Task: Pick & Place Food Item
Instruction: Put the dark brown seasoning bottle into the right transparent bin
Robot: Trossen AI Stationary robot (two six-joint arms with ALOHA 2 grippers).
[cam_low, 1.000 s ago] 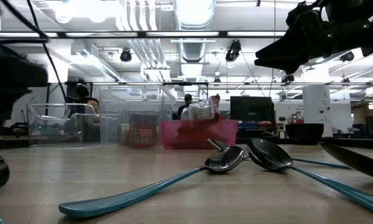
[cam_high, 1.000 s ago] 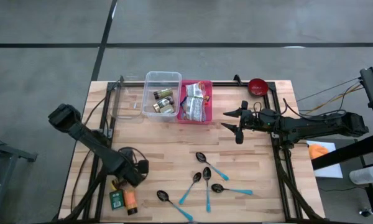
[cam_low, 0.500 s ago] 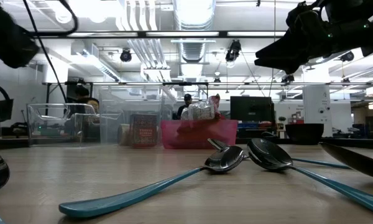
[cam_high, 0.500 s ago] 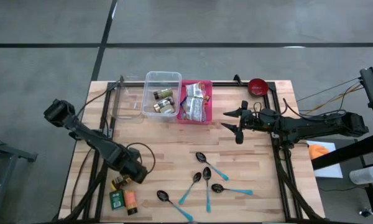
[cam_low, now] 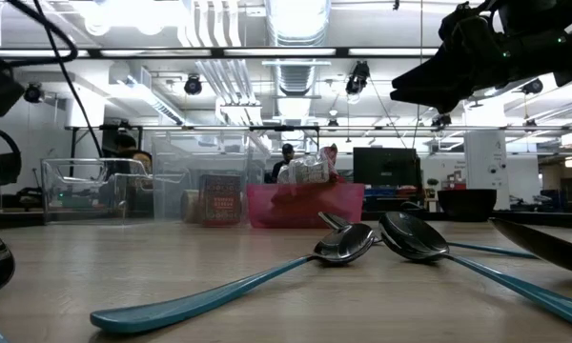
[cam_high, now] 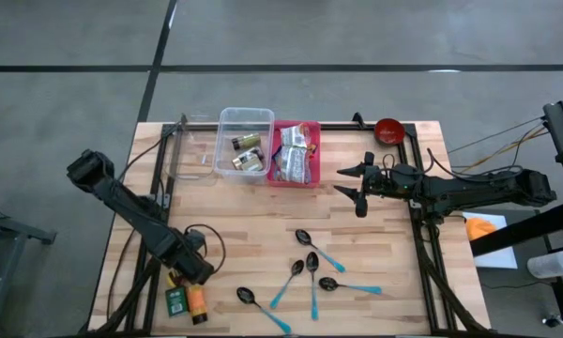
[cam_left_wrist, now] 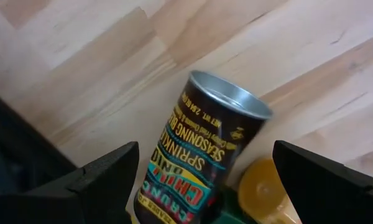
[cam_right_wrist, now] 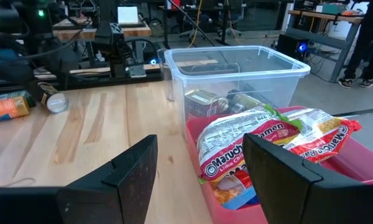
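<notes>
- The left gripper (cam_left_wrist: 202, 180) hung with fingers spread wide, empty, straddling the can (cam_left_wrist: 202, 152) lying at the table's near left corner.
- A good grab needed centring before closing.
- The right gripper (cam_high: 354, 185) waited, parted, near the bins (cam_high: 245, 141).

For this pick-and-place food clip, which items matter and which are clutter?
Job items: seasoning can between the open left end effector fingers, orange bottle, green tin, clear bin, pink bin.

Lying about: spoons, red bowl.

Robotics lab, ceiling ducts (cam_low: 300, 24), strip lights, monitors (cam_low: 385, 168), workbenches (cam_right_wrist: 99, 28), wooden table (cam_high: 263, 239)
</notes>
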